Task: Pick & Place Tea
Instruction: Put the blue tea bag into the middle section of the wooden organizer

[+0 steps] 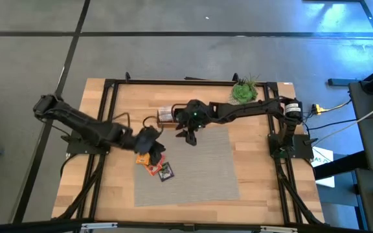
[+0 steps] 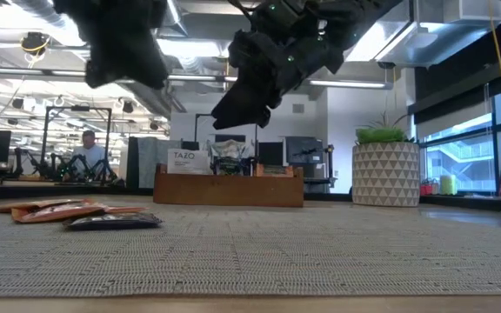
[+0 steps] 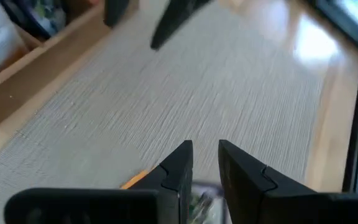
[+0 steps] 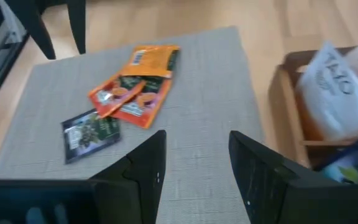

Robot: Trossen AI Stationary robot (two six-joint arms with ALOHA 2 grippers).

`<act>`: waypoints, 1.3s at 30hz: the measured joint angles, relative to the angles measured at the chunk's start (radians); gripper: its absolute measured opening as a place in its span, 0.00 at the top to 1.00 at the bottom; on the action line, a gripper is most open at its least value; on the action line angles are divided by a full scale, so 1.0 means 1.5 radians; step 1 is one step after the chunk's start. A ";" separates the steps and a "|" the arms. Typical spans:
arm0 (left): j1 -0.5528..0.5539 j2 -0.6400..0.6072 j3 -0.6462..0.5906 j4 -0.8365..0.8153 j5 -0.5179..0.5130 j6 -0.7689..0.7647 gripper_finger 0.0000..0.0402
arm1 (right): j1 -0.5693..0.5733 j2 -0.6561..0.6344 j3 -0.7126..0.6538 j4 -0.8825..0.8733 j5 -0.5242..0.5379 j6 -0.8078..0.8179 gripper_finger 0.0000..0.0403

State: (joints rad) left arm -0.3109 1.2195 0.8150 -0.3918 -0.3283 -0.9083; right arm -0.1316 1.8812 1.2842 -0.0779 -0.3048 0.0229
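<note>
Tea sachets (image 1: 155, 163), small, flat and square, orange and black with printed labels.

High view: heaped loosely on the grey woven mat (image 1: 206, 175), directly under the left gripper (image 1: 149, 144) and partly hidden by it. Well apart from the right gripper (image 1: 190, 136), which hangs near the brown wooden tray (image 1: 167, 116). Beyond that, at the far table edge, a green plant in a white patterned pot (image 1: 243, 90).

Low view: flat on the mat, well below both dark grippers; the black one (image 2: 111, 222) lying nearest to the camera.

Left wrist view: left gripper (image 3: 205, 148) partly open, with a narrow gap between the fingers and nothing between them. Only an orange corner (image 3: 135, 180) and a printed edge visible right beneath the fingertips.

Right wrist view: right gripper (image 4: 197, 140) partly open and empty. Ahead of it the orange heap (image 4: 135, 84) and one black sachet (image 4: 92, 134) beside it. To its side the tray, already holding white sachets (image 4: 340, 93).

Risks, as a judgement: overlapping sachets, so easy to pinch two together or to push the heap aside without gripping any. Very thin against the mat, so likely to slip out of narrow jaws. Also possible: contact between the two arms, both close over the same part of the mat.
</note>
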 joint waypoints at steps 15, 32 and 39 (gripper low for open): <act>-0.206 0.233 0.000 0.451 -0.345 -0.067 0.82 | 0.087 0.000 0.000 -0.016 -0.043 0.032 0.56; -0.205 0.388 0.001 0.461 -0.285 -0.166 0.82 | 0.095 0.028 0.000 -0.044 0.033 0.103 0.56; -0.206 0.370 0.001 0.346 -0.194 -0.213 0.82 | 0.095 0.052 0.000 -0.053 0.032 0.104 0.56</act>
State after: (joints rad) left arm -0.6201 1.7748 0.8165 0.1278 -0.6192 -1.2282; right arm 0.0107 1.9598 1.2841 -0.1571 -0.2563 0.1788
